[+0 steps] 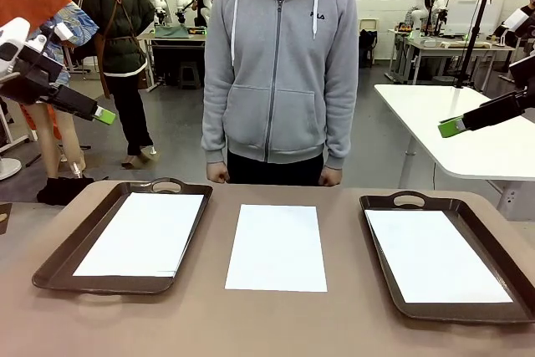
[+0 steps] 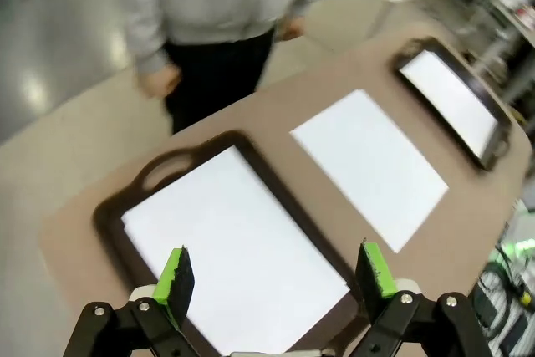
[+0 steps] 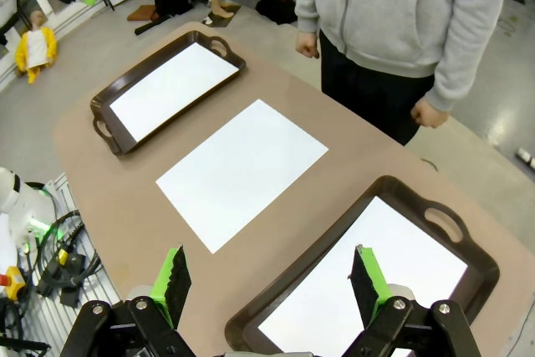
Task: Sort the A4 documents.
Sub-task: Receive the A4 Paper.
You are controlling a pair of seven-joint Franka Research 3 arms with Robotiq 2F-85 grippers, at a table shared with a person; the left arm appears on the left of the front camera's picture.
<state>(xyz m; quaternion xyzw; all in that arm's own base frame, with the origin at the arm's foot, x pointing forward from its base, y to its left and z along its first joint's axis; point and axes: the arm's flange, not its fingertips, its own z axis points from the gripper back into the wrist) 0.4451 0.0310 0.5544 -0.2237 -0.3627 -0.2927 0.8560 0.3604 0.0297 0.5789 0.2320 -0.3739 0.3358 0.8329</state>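
One A4 sheet (image 1: pixel 277 247) lies on the bench (image 1: pixel 276 323) between the trays (each already holds paper); left gripper (image 2: pixel 276 277) and right gripper (image 3: pixel 272 282) hover, jaws released, sorting unfinished

White A4 documents (image 1: pixel 277 247), dark brown trays (image 1: pixel 58 262) (plain, seemingly unpatterned), tan table (image 1: pixel 251 323).

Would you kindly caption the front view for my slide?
Three A4 documents: two in brown trays, one on the table between them.
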